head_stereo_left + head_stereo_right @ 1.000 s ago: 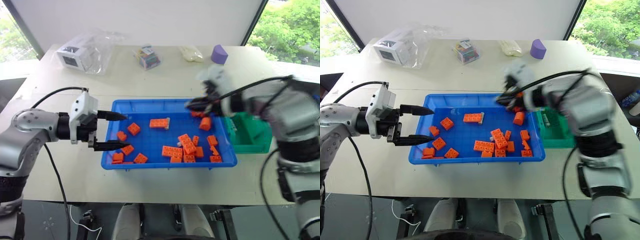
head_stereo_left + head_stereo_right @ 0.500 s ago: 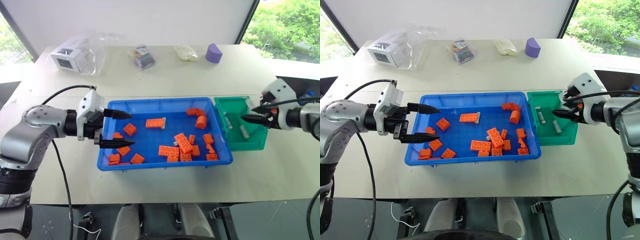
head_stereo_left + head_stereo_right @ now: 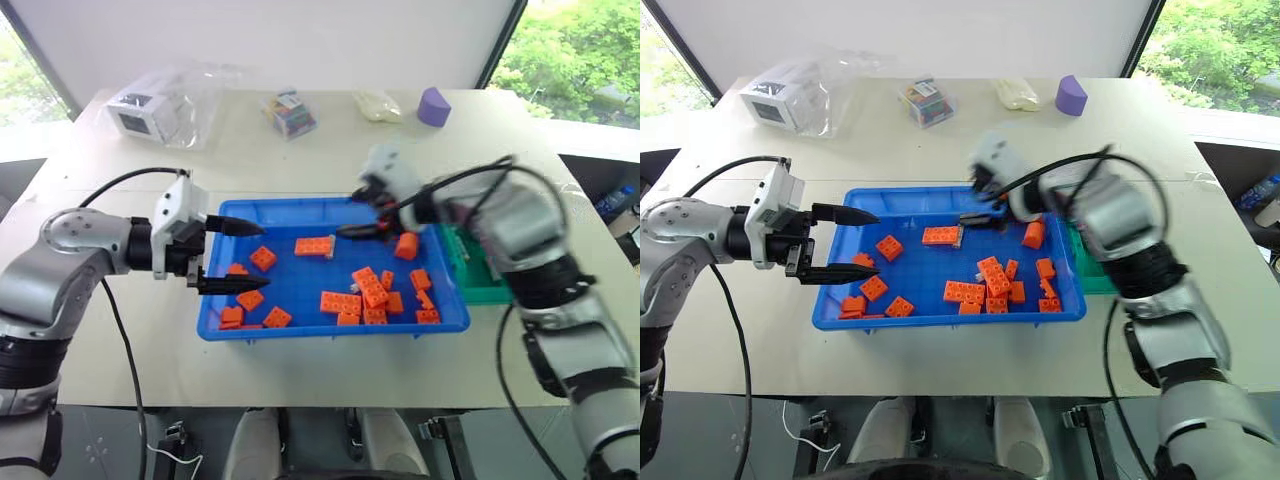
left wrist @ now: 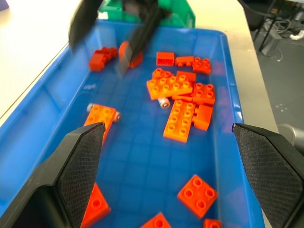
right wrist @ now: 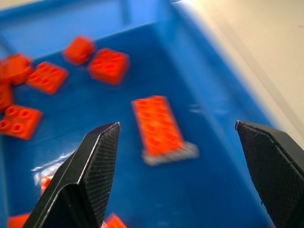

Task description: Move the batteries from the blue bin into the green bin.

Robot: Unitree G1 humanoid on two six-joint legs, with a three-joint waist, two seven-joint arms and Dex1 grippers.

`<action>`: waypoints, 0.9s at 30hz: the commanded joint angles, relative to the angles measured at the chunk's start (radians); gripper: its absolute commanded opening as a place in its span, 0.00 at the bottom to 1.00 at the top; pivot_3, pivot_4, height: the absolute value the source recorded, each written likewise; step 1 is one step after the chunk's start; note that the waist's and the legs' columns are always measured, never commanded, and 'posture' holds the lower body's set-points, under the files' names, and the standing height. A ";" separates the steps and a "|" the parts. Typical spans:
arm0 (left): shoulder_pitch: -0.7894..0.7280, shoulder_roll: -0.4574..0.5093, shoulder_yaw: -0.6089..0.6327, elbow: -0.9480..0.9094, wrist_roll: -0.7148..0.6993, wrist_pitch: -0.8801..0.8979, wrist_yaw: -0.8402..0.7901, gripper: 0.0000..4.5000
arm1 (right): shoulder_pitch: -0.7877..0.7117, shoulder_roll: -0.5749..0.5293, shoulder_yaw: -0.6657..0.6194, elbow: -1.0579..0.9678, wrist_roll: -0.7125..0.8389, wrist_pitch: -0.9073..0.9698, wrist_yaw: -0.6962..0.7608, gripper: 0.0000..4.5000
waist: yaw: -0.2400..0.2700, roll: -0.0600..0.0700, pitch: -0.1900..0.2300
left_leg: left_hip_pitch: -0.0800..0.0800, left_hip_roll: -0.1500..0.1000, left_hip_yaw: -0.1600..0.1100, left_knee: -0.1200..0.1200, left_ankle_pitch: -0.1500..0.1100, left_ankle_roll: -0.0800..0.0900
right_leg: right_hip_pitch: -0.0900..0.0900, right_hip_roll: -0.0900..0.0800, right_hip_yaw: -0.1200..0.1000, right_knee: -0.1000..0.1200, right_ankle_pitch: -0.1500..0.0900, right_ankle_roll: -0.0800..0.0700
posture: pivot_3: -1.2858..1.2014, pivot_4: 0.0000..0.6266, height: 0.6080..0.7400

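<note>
Beige table [image 3: 300,160]: blue bin [image 3: 330,328] centre, green bin [image 3: 487,290] touching its right end. Far side: bagged white box [image 3: 150,108], small clear case [image 3: 294,112], purple block [image 3: 434,105].

Your right gripper [image 5: 175,156] has its jaws spread wide over the blue bin [image 5: 199,76], nothing between them. Between the two fingers [image 5: 95,161] lies a long orange brick [image 5: 157,124], with a battery [image 5: 172,154] touching its near end. More orange bricks [image 5: 108,65] lie scattered beyond. Pale table [image 5: 256,52] runs past the bin's rim.
</note>
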 commanded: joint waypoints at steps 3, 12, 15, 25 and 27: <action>0.014 0.020 0.059 -0.050 -0.011 0.004 0.029 1.00 | -0.088 0.096 0.134 0.188 -0.143 -0.196 0.038 0.89 | -0.002 0.000 0.000 | -0.001 -0.001 0.001 0.001 0.000 0.000 | 0.000 -0.001 0.000 0.000 0.000 0.000 | 0.52 0.24 0.95; 0.079 0.026 0.114 -0.122 -0.033 0.037 0.079 1.00 | -0.171 0.220 0.137 0.542 -0.246 -0.386 0.083 0.89 | -0.006 -0.001 0.000 | 0.000 0.000 0.000 0.001 0.000 0.000 | 0.000 0.000 0.000 0.001 0.000 0.000 | 0.52 0.24 0.95; 0.084 0.028 0.122 -0.129 -0.036 0.044 0.089 1.00 | -0.169 0.248 0.127 0.595 -0.256 -0.407 0.106 0.77 | -0.006 -0.001 0.000 | 0.000 0.000 0.000 0.001 0.000 0.000 | 0.000 0.000 0.000 0.001 0.001 0.001 | 0.52 0.24 0.95; 0.070 0.023 0.107 -0.120 -0.035 0.037 0.091 1.00 | -0.174 0.365 0.058 0.518 -0.241 -0.345 0.101 0.28 | -0.008 -0.001 0.000 | 0.001 0.000 0.000 0.000 0.000 0.000 | 0.000 0.000 -0.001 0.003 0.002 0.002 | 0.52 0.24 0.95; 0.060 0.016 0.096 -0.117 -0.034 0.035 0.090 1.00 | -0.162 0.397 0.064 0.490 -0.245 -0.326 0.095 0.28 | -0.008 0.000 0.000 | 0.001 0.000 0.000 0.000 0.000 0.000 | 0.000 0.000 -0.001 0.003 0.002 0.002 | 0.52 0.24 0.95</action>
